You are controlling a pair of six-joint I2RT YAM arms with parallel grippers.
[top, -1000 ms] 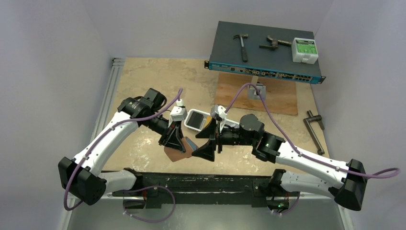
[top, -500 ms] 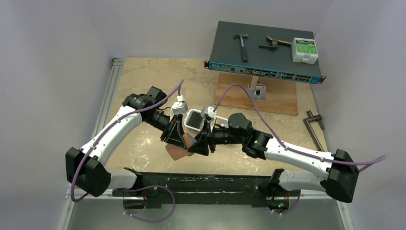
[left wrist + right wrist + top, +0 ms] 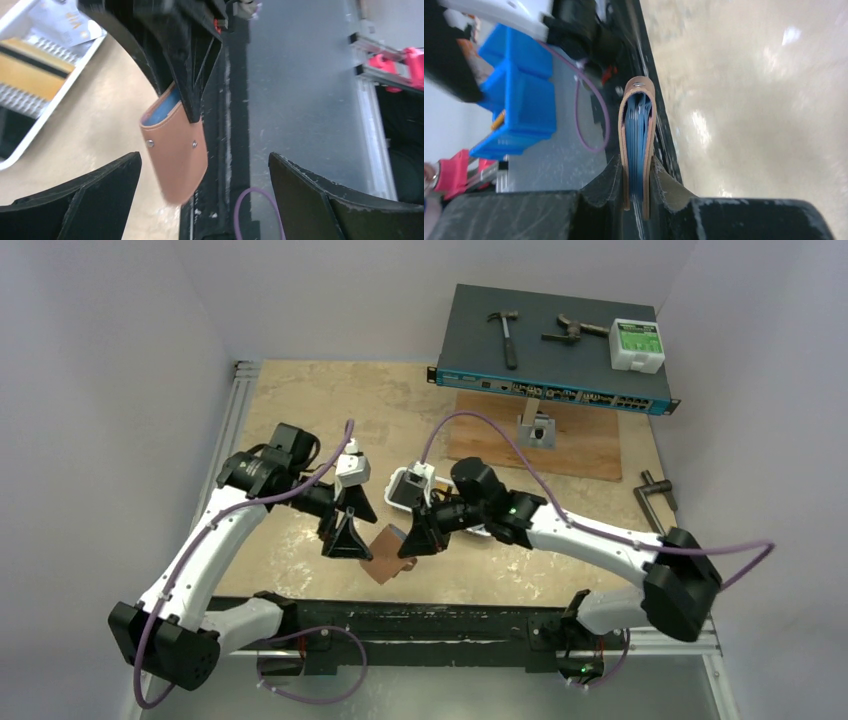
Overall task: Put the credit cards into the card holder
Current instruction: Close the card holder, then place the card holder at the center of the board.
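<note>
The reddish-brown card holder (image 3: 385, 558) hangs well above the table, pinched between the fingers of my shut right gripper (image 3: 420, 533). The right wrist view has the card holder (image 3: 639, 107) edge-on, blue layers inside, with my right gripper (image 3: 638, 185) squeezing both leather walls. In the left wrist view the card holder (image 3: 175, 150) hangs from the right fingers (image 3: 187, 65). My left gripper (image 3: 205, 165) is open and apart from it, left of it in the top view (image 3: 349, 523). Credit cards, orange-yellow (image 3: 30, 70) and pale (image 3: 65, 25), lie in the white tray (image 3: 55, 112).
The white tray (image 3: 393, 483) sits just behind both grippers. At the back right a network switch (image 3: 470, 335) carries a hammer (image 3: 506, 335), another tool (image 3: 575, 330) and a white box (image 3: 636, 345). A wooden board (image 3: 580, 445) lies below it, a metal crank (image 3: 660, 510) at the right edge.
My left gripper has let go of the card holder, opened wide and drawn back only slightly to the left. My right gripper has moved down and shut on the holder.
</note>
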